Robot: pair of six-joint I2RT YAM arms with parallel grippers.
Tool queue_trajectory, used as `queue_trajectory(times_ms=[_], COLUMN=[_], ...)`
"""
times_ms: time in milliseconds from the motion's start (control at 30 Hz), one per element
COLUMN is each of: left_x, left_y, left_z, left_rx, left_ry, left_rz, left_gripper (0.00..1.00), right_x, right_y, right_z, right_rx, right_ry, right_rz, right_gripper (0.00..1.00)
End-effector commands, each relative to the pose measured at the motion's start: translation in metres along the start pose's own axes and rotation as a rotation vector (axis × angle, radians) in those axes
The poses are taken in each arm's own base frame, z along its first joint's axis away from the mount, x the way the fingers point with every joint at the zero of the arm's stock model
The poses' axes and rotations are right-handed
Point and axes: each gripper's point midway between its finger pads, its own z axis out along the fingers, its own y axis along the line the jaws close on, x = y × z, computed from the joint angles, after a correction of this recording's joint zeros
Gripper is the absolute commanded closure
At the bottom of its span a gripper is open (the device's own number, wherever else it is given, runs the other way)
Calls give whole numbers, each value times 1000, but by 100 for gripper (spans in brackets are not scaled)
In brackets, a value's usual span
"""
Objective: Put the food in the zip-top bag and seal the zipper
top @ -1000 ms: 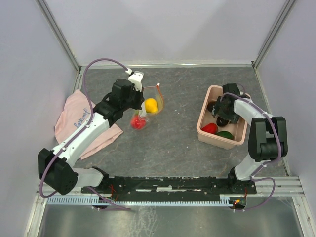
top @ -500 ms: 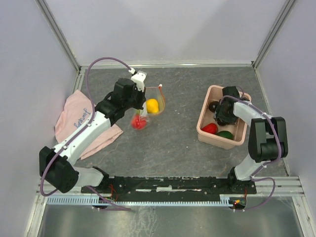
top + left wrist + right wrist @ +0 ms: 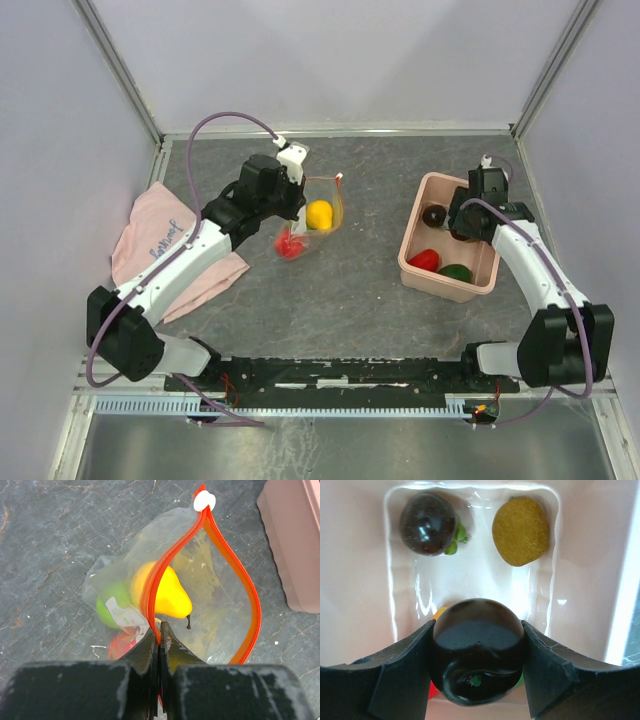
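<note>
Over the bin (image 3: 409, 255), the right hand (image 3: 465, 225) has risen clamped on a purple fruit (image 3: 477, 640) — left hand (image 3: 159, 640) pinches the zipper (image 3: 152, 580) stretching binward.

Bright even overhead light, faint soft shadows on the table (image 3: 360, 300), white glare on pink bin (image 3: 480, 587) and dark purple fruit (image 3: 477, 645), left gripper (image 3: 159, 632) blurred close-up.

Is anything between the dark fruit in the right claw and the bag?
Only another dark fruit and the pink bin's wall beside the dark fruit; beyond it, nothing visible. The left gripper holds the zip-top bag, mouth open.
</note>
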Motion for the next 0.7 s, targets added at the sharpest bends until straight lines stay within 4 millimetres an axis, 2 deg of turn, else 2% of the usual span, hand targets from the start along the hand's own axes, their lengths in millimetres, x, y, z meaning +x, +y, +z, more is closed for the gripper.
queue_trajectory(times_ms=[0,133,267,467,667], left_x=[-39,-40,-39,-37,-33], left_y=[-11,-11,-11,-13,-22], left_z=[-1,2,4,5,4], left_rx=[59,64,68,72,94], left_ry=[-110,-103,-99,-87,-45], left_rz=[92,127,169,186,130], left_gripper=[97,97,97,97,97], right_x=[-37,-51,-58,-51,-39], right_y=[17,44,88,161,220], right_z=[-49,-81,-109,-142,-172], right_rx=[-82,-184,-327,-617,-889], right_ry=[-139,-213,-270,-316,-366], right_rz=[-69,-133,-195,-271,-348], right_gripper=[51,51,51,51,50])
